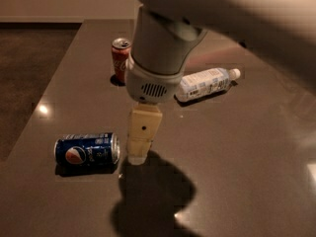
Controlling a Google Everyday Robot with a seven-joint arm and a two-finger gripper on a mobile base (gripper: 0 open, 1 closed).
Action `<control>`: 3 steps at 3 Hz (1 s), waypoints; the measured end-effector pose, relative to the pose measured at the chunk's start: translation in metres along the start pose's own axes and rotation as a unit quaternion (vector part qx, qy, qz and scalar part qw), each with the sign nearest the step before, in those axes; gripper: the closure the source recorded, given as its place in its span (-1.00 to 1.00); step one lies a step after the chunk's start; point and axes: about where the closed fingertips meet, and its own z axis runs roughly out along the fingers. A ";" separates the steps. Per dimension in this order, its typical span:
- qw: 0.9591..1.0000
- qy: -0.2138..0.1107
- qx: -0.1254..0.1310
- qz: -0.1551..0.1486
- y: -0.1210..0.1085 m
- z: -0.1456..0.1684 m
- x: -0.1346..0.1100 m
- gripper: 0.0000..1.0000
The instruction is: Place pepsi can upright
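Observation:
The pepsi can [87, 152] lies on its side on the dark table [237, 147] at the front left, its silver end facing right. My gripper [137, 158] hangs from the big grey arm, pointing down, just to the right of the can's end and close to the tabletop. It does not hold the can.
A red cola can [120, 59] stands upright at the back, partly behind my arm. A clear plastic bottle with a pale label [206, 83] lies on its side at the back right. The table's left edge [54, 83] drops to the floor.

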 end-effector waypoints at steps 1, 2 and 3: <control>1.000 -0.004 -0.008 -0.021 0.017 0.027 -0.036 -1.00; 0.999 0.007 -0.004 -0.041 0.029 0.049 -0.071 -1.00; 0.999 0.029 -0.001 -0.046 0.034 0.069 -0.100 -1.00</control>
